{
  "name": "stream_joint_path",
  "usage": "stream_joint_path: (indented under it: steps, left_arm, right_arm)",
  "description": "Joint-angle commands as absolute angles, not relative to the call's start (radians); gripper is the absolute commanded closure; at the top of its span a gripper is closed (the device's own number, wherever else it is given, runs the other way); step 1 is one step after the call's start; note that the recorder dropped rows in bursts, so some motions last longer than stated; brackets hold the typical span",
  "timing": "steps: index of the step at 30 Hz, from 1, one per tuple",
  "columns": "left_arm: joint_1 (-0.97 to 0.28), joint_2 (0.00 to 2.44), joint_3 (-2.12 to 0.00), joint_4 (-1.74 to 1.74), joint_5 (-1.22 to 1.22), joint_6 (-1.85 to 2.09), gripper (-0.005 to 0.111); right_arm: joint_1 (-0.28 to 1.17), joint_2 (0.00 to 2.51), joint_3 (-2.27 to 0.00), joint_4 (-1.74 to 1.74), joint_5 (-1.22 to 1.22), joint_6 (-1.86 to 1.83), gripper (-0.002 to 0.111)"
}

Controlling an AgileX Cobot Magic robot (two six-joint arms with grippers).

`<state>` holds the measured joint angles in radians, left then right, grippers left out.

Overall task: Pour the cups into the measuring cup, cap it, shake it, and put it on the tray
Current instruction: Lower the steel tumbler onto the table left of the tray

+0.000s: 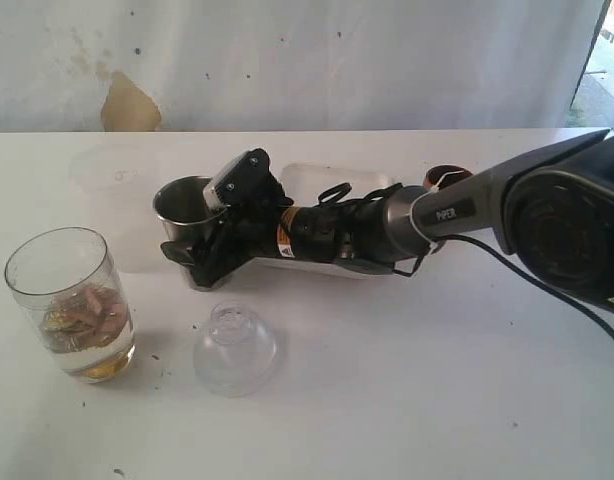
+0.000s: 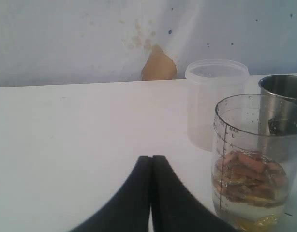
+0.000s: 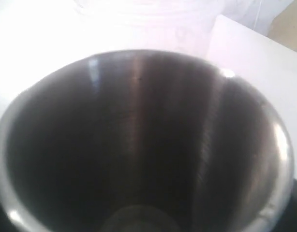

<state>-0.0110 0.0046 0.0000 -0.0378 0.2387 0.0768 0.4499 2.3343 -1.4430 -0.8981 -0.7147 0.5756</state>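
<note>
From outside, the measuring cup [image 1: 69,300] is standing part full on the counter [image 1: 437,400]. Near it, the right gripper [image 1: 205,235] is sitting around the steel tumbler [image 1: 182,200]; squeezing or not, I cannot tell. The lid [image 1: 235,350] is lying close by, off. Left wrist: the left gripper [image 2: 151,162] is pinching shut on nothing. Right wrist: the steel tumbler is looking empty, so capping and shaking are likely waiting.

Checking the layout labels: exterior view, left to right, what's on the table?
measuring cup → steel tumbler → clear dome lid → white tray → brown wooden cup, partly hidden. Frosted cup left out: it overlaps the measuring cup.
</note>
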Motion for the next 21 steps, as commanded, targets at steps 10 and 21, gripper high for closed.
stream_joint_path:
  steps: [10, 21]
  left_arm:
    - [-0.012, 0.000, 0.000, -0.041, 0.233, 0.073, 0.107]
    - [-0.012, 0.000, 0.000, -0.041, 0.233, 0.073, 0.107]
  right_arm:
    - [0.450, 2.305, -1.444, -0.925, -0.580, 0.606, 0.017]
    - [0.446, 2.297, -1.440, -0.993, -0.617, 0.669, 0.014]
